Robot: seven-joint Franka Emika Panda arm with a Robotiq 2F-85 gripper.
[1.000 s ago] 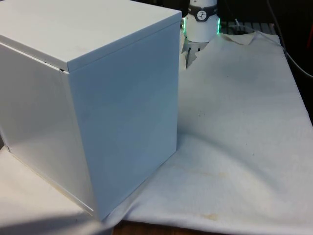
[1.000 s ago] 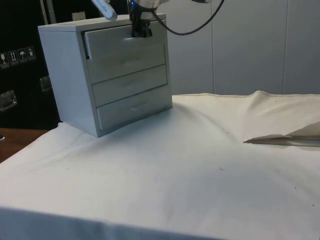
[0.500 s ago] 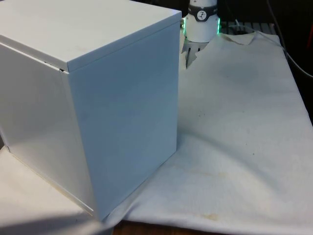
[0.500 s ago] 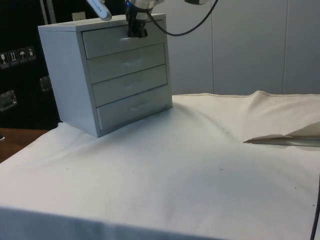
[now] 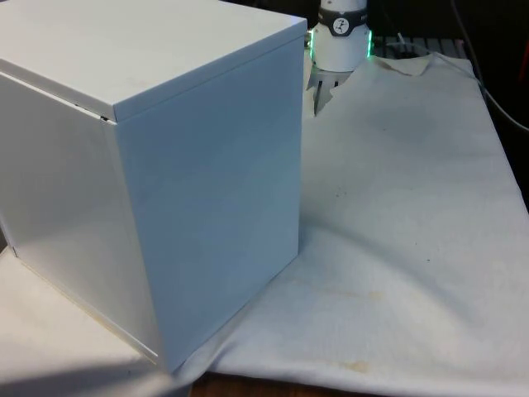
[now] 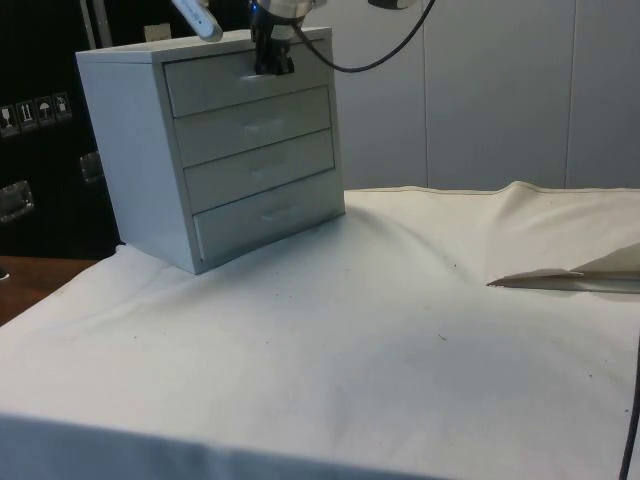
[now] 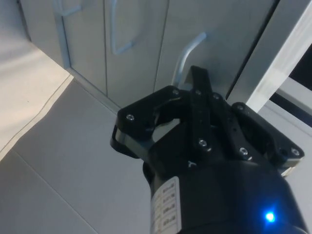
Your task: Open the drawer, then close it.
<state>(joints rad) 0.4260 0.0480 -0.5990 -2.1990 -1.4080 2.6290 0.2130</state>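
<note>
at top drawer (image 6: 245, 83) front, jaws (image 6: 273, 68) partly hidden, handle (image 7: 187, 53) obscured

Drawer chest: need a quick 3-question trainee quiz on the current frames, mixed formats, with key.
1. True or false: the top drawer of the chest stands pulled out.
2. How many drawer fronts does the chest show in the side view?
3. Where is the claw?
A. at the top drawer's handle
B. behind the chest
C. low down beside the chest

Key:
1. False. All fronts sit flush.
2. Four.
3. A.
</note>
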